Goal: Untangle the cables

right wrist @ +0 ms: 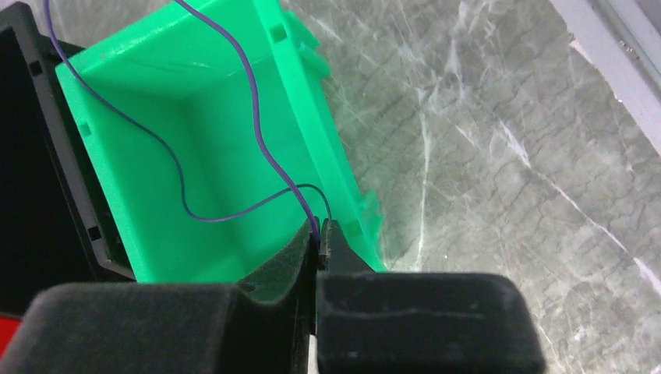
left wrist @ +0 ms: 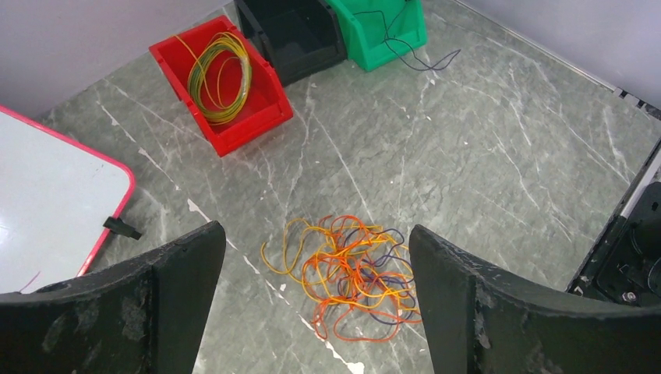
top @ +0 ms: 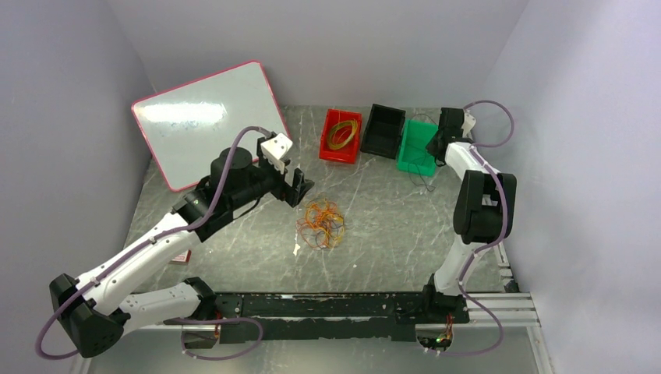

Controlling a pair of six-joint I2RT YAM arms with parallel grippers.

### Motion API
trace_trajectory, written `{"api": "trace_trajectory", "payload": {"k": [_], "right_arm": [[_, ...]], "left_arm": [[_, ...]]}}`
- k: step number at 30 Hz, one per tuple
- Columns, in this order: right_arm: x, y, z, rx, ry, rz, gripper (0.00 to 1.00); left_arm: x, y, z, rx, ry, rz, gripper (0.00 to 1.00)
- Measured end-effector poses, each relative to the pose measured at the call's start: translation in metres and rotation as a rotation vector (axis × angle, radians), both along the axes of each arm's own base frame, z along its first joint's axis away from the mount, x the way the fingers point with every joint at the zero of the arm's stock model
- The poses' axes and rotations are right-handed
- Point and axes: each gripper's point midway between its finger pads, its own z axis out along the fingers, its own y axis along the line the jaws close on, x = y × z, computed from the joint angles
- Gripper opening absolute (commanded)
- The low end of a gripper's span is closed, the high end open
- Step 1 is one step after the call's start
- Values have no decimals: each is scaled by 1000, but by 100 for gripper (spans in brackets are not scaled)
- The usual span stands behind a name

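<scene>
Many hair-thin cables (left wrist: 347,273), loosely looped.

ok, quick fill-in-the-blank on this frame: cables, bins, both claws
1. The right claw is shut on a thin purple cable that trails into the ___ bin.
2. The yellow coil lies in the ___ bin.
3. The left claw hangs ___ over the orange-yellow tangle on the table.

Missing words: green; red; open
</scene>
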Motion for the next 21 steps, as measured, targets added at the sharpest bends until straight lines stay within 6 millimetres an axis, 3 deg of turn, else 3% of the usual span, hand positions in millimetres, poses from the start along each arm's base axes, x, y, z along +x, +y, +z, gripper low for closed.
{"api": "trace_trajectory", "payload": {"k": [18, 21], "right_arm": [[-1, 13, -1, 40, 20, 73, 0], [9, 14, -3, 43, 17, 84, 7]], "left_arm": [[0, -2, -3, 0, 14, -4, 91], [0, -2, -3, -1, 15, -4, 91]]}}
